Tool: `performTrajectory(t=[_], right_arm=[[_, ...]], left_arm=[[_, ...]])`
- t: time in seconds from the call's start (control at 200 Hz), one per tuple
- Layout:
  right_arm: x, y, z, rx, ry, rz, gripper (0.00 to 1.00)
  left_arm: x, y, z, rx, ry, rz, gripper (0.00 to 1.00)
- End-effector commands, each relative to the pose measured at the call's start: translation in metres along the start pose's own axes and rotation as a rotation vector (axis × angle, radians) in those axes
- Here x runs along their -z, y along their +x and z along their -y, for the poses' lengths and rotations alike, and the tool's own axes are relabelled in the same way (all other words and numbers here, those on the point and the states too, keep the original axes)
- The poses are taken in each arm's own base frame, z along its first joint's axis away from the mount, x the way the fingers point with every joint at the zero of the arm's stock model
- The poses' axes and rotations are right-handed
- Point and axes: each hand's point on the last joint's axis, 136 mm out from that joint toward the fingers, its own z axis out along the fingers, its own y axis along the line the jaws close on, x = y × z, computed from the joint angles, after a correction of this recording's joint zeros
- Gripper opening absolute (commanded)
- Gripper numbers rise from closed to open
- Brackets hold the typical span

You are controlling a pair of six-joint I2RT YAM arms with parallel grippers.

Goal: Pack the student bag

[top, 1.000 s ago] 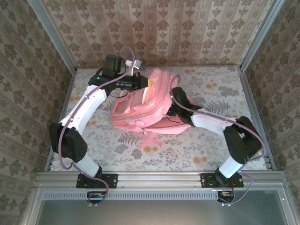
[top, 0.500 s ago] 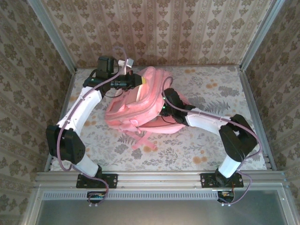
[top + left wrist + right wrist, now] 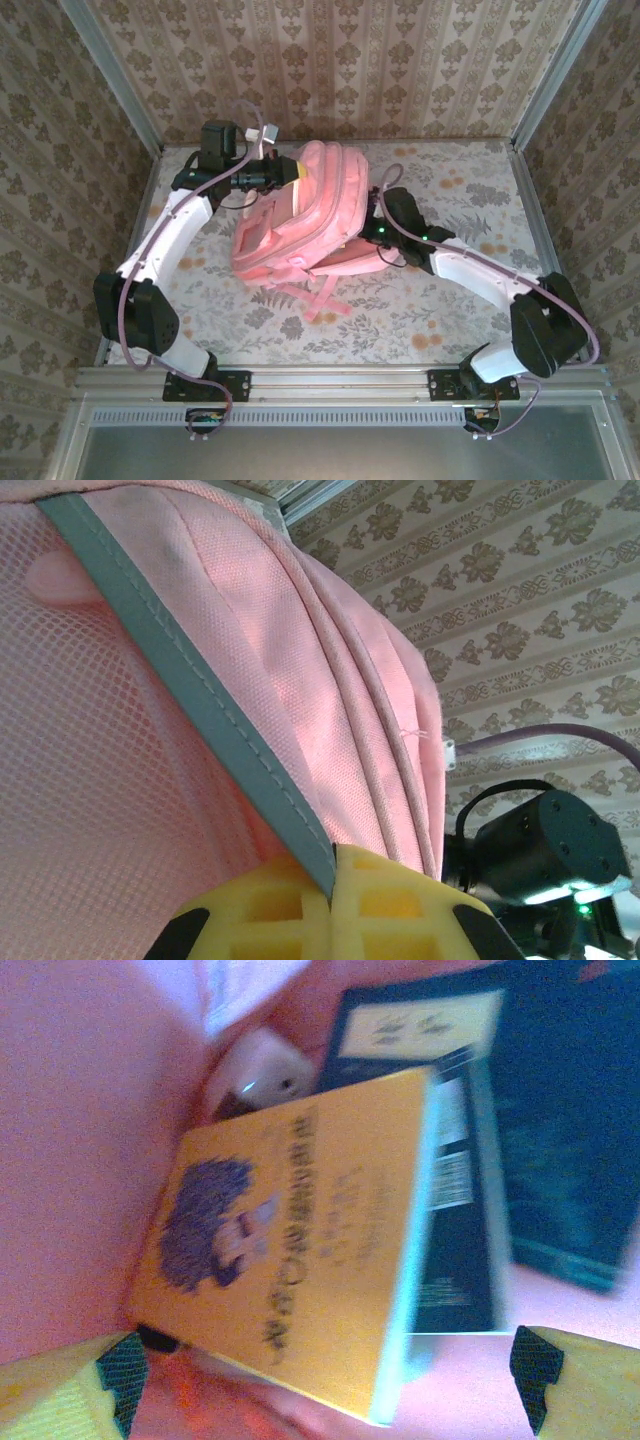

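Student bag (image 3: pixel 300 215): lying at the centre of the top view, on the desk (image 3: pixel 450 300).
Left gripper (image 3: pixel 333 880): clenching the bag's grey-trimmed edge, at its upper left.
Right gripper (image 3: pixel 325 1400): spread wide, grasping nothing, hovering over a yellow book (image 3: pixel 290 1250) lying against a dark book (image 3: pixel 540 1110) inside the bag.

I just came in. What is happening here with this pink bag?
Two robot arms are packing the student bag. The left gripper has its jaws shut on the bag's grey trim, holding that edge up. The right gripper, jaws open, hovers over a yellow book and a dark book lying amid pink fabric, apparently inside.
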Motion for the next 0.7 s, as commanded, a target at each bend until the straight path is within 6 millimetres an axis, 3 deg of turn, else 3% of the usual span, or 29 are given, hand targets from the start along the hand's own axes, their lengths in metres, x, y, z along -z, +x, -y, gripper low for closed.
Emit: performTrajectory(t=[0.0, 0.19, 0.3, 0.345, 0.505, 0.695], right_arm=[[0.032, -0.014, 0.052, 0.055, 0.219, 0.06, 0.95], [0.055, -0.037, 0.114, 0.01, 0.349, 0.12, 0.94], [0.043, -0.038, 0.141, -0.049, 0.384, 0.05, 0.93], [0.027, -0.031, 0.152, -0.088, 0.391, -0.02, 0.93], [-0.009, -0.017, 0.152, -0.15, 0.324, -0.139, 0.87], [-0.009, -0.008, 0.15, -0.174, 0.3, -0.131, 0.54]], left_arm=[[0.029, -0.023, 0.051, -0.179, 0.095, 0.113, 0.0], [0.027, -0.022, 0.049, -0.175, 0.093, 0.109, 0.0], [0.025, -0.022, 0.049, -0.174, 0.097, 0.102, 0.0], [0.024, -0.021, 0.049, -0.172, 0.095, 0.099, 0.0], [0.017, -0.015, 0.051, -0.179, 0.087, 0.071, 0.0], [-0.002, 0.01, 0.036, -0.177, -0.007, -0.007, 0.0]])
